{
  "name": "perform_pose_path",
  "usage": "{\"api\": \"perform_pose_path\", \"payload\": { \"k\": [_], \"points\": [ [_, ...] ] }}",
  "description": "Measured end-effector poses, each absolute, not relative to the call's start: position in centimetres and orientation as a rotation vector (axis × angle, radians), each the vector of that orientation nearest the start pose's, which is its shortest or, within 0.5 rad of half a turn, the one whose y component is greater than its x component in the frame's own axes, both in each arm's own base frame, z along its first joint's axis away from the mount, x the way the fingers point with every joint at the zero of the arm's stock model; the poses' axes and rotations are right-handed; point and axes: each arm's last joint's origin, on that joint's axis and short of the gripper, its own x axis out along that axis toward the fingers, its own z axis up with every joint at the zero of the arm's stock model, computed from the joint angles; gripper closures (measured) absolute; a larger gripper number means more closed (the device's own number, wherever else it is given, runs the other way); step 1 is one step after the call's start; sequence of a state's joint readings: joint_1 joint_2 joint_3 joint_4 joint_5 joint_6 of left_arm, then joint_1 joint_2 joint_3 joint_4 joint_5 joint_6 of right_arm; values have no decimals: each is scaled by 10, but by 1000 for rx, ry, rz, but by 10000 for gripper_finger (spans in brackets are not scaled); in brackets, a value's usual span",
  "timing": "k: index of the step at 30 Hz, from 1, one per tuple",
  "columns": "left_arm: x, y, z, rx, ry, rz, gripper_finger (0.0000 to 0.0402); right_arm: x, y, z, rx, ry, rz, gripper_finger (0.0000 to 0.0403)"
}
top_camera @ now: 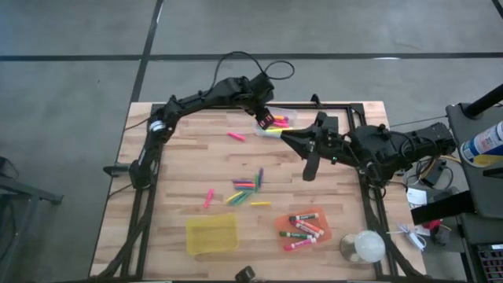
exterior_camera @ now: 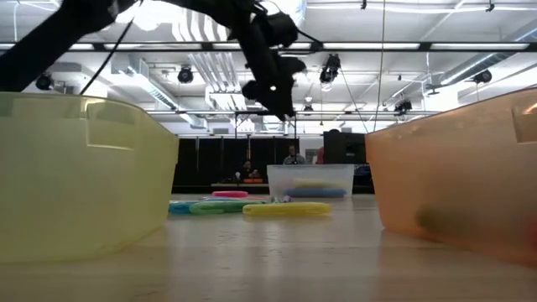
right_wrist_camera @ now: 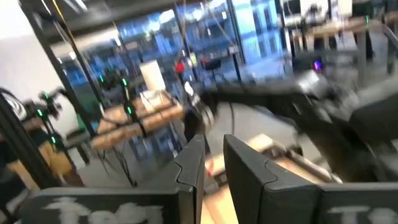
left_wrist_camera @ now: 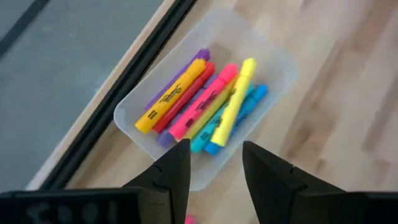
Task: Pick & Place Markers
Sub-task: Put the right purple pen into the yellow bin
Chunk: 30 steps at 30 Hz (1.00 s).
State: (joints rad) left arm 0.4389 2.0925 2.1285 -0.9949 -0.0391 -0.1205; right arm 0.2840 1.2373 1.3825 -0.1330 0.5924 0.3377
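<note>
My left gripper (top_camera: 266,118) (left_wrist_camera: 214,158) hangs open above the clear bin (left_wrist_camera: 273,62) at the table's far edge; nothing is between its fingers. Several markers (left_wrist_camera: 205,102) lie side by side in that bin: purple, orange, red, pink, yellow and blue. In the low view the left gripper (exterior_camera: 273,96) hovers over the clear bin (exterior_camera: 310,179). My right gripper (top_camera: 287,136) reaches in from the right, just right of the bin. Loose markers (top_camera: 247,185) lie flat mid-table, with a pink one (top_camera: 209,196) and another pink one (top_camera: 236,135) apart from them.
A yellow bin (top_camera: 212,233) and an orange bin (top_camera: 322,236) sit at the near edge. White-barrelled markers (top_camera: 302,228) lie in the orange bin. A round clear object (top_camera: 365,248) stands at the near right corner. Bare wood lies on the table's left side.
</note>
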Motion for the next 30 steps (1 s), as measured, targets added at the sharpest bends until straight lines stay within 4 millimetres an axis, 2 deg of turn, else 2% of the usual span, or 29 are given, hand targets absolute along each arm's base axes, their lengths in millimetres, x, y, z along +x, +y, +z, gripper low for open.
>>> {"api": "perform_pose_path", "payload": {
  "k": [6,15,19,23,30],
  "points": [
    [369,169,348,-362,782,514,262,247,55,440,363,37,-329,346],
    [295,127,364,-480,644,540,262,249,56,436,324,66,-336,346],
    [265,105,362,-523,587,526,262,250,50,434,356,73,-368,346],
    [239,81,360,-579,514,487,262,251,38,427,483,108,-419,346],
    [210,53,352,-648,387,401,262,264,15,409,605,255,-384,346]
  ]
}}
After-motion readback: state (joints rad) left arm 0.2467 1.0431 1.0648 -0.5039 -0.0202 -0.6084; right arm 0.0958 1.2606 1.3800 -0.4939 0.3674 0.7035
